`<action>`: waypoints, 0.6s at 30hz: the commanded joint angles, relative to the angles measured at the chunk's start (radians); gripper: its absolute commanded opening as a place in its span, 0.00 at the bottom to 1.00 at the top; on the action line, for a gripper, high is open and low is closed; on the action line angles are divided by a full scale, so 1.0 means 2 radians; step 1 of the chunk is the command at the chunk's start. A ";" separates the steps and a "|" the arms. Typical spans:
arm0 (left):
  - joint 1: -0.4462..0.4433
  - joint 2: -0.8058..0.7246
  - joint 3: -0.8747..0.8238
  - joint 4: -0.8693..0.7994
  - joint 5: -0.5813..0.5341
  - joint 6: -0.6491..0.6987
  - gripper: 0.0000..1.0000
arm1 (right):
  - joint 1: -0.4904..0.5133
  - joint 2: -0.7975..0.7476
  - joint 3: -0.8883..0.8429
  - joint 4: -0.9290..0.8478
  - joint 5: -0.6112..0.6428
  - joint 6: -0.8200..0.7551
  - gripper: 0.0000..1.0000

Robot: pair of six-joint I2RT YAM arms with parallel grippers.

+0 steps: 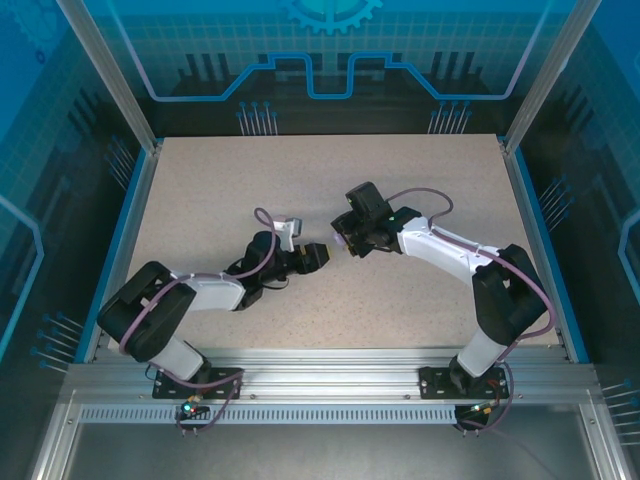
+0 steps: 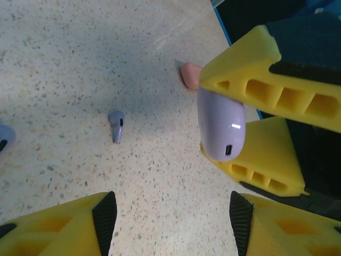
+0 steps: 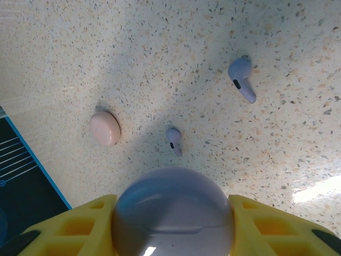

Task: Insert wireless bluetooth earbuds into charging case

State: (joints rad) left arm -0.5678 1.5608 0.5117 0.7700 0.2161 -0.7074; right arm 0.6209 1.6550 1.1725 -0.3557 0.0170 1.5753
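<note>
Counter (image 1: 300, 180), centre: right claw (image 1: 347, 243) clenched on the purple case (image 3: 173, 213), lid looks closed. Left claw (image 2: 170, 218) released, nothing between its fingers, so I'd pick with that arm. Pink case (image 3: 105, 128) sits beyond. Purple bud (image 2: 116, 125) lies flat just ahead of the left claw, left of its centreline, stem pointing back at it. Its twin (image 2: 2, 136) is further left.

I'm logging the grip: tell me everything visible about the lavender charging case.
The lavender charging case is a glossy, rounded plastic-looking pebble, closed along a thin seam, with a dark port on one end. The right gripper clamps two sides with its yellow jaws, holding it above the speckled table; nothing else touches it.
</note>
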 commanded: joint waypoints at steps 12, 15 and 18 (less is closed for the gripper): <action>-0.015 0.059 0.052 0.084 -0.024 -0.041 0.60 | -0.004 0.002 0.009 0.013 -0.011 0.006 0.40; -0.017 0.072 0.063 0.090 -0.027 -0.044 0.59 | -0.004 0.001 0.007 0.013 -0.011 0.005 0.40; -0.018 0.086 0.070 0.103 -0.035 -0.053 0.58 | -0.004 0.000 0.007 0.013 -0.012 0.005 0.40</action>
State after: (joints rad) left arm -0.5953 1.7054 0.6151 0.9112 0.1787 -0.7902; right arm 0.6140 1.6550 1.1725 -0.3340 0.0147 1.5787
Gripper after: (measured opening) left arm 0.583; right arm 0.457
